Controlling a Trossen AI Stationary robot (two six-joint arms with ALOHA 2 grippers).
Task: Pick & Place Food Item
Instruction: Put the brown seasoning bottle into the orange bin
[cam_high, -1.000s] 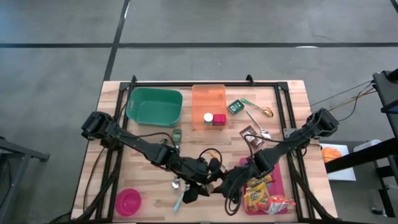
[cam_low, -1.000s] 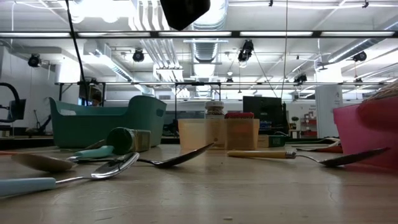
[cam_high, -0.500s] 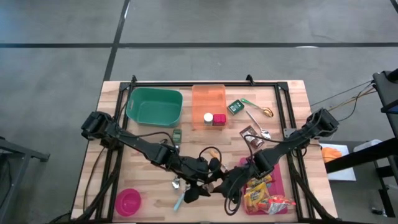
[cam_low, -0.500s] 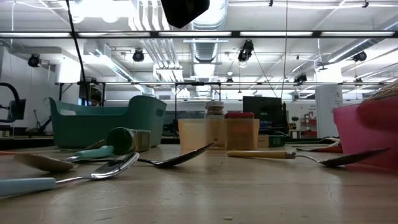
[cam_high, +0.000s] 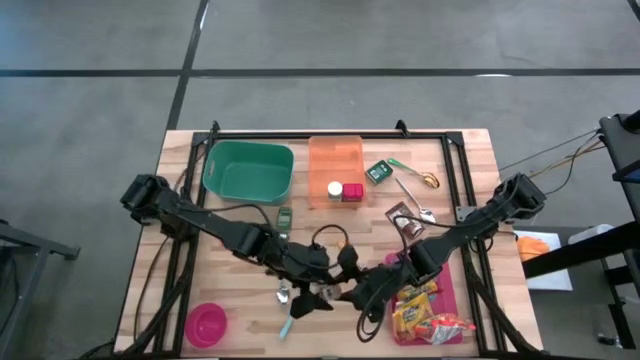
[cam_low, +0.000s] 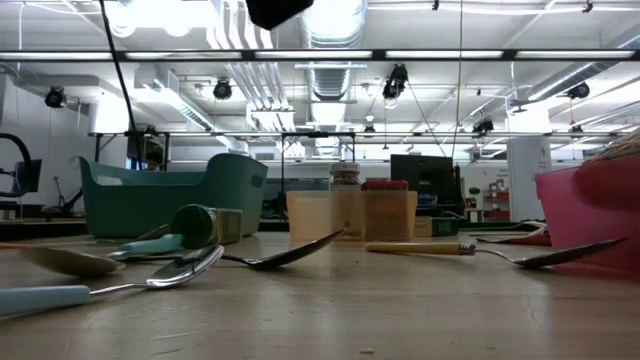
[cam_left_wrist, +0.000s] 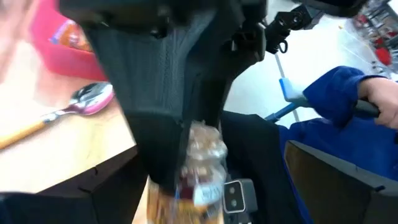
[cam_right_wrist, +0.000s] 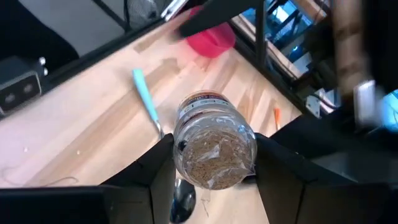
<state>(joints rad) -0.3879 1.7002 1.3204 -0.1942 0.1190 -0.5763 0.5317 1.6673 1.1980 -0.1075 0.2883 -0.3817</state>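
Note:
A small clear jar of brown granules, with a red-banded label, is held above the table's near middle. My right gripper is shut on it. My left gripper stands open just to the left of it, facing it, with the jar in front of its fingers and untouched. The low view shows only a dark piece of an arm at the top. My right gripper pinches the jar between its two fingers, one on each side of the jar's round body. The jar lies along the fingers, one round end facing the wrist. It is lifted clear of the table.
A green bin and an orange bin holding two small jars stand at the far side. A pink tray of snack packets lies near right and a pink bowl near left. Spoons lie under the grippers. A person's blue sleeve shows beyond the table.
My left gripper has opened, let go of the jar and drawn back a little toward the table's left while rising. The jar stays in my right gripper, which has kept its place.

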